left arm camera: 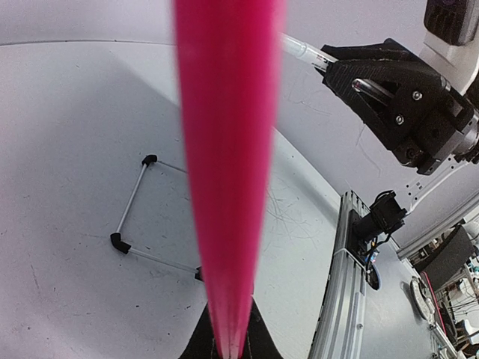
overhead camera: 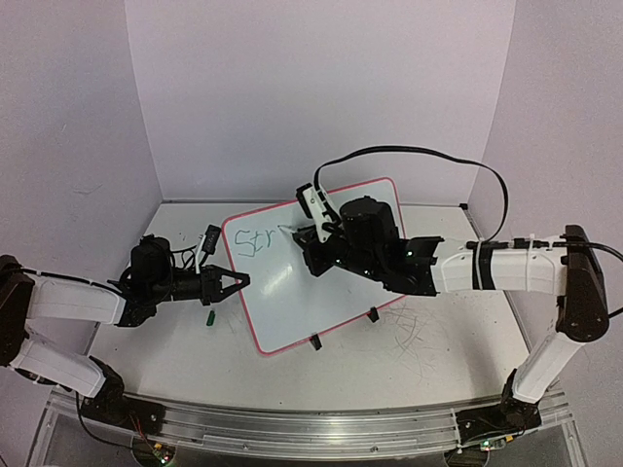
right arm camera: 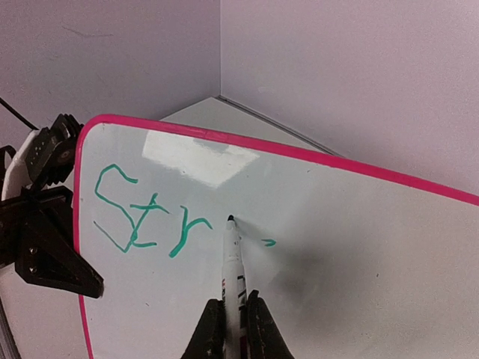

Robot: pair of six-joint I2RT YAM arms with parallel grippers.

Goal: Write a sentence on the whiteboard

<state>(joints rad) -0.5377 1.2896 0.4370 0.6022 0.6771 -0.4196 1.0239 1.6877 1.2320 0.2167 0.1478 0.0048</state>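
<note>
The whiteboard (overhead camera: 292,292), glossy white with a red-pink rim, lies slanted at mid table with two black clip feet (overhead camera: 313,341) on its near edge. Green handwriting (overhead camera: 258,241) reads "Str" near its top left corner. My left gripper (overhead camera: 237,282) is shut on the board's left rim, which shows edge-on as a pink band (left arm camera: 228,187) between its jaws. My right gripper (right arm camera: 233,329) is shut on a white marker (right arm camera: 233,262). The marker tip rests on the board (right arm camera: 337,262) just right of "Str" (right arm camera: 142,217). A small green dash (right arm camera: 268,242) lies to the right of the tip.
A green marker cap (overhead camera: 208,317) lies on the table left of the board, below my left gripper. Lilac walls close in the back and both sides. A metal rail (overhead camera: 311,428) runs along the near edge. Old scribbles (overhead camera: 419,336) mark the table right of the board.
</note>
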